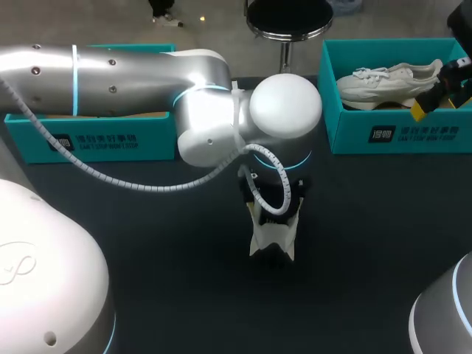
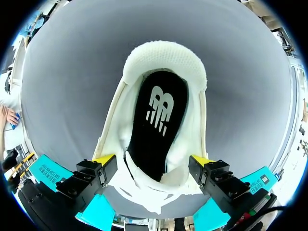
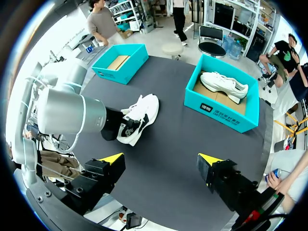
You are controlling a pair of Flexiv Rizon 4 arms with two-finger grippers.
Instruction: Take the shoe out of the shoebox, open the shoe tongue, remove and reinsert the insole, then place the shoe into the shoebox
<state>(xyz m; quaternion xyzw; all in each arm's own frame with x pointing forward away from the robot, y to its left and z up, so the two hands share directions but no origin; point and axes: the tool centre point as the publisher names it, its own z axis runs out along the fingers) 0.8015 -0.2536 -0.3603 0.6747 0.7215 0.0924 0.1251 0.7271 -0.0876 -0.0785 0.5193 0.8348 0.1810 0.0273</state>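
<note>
Fingers [image 2: 103, 159] of the left gripper [image 2: 153, 161] stood spread wide and released, one on each side of the shoe [image 2: 163, 57], just beside its flanks and clamping nothing. That shoe sat sole-down at the middle of the table [image 1: 147, 243], well apart from both boxes at the far edge. These were the empty box [image 1: 96, 136] toward the far left corner and the other box [image 1: 398, 133] toward the far right corner, which held a second shoe [image 1: 383, 81]. Seen along the left gripper, the shoe's long axis ran straight ahead between the fingers. The padded heel collar was farthest off, and the tongue [image 2: 144, 192], pulled open, was nearest. The black insole [image 2: 156, 125] lay flat inside, exposed through the mouth just ahead of the fingertips. It was probably the next thing to take, so the fingers would have to narrow and dip into the opening along that axis. The right gripper [image 3: 161, 161], likewise slack and empty, hung high over the table well away from the shoe, so the left arm [image 1: 110, 74] was much the nearer.
</note>
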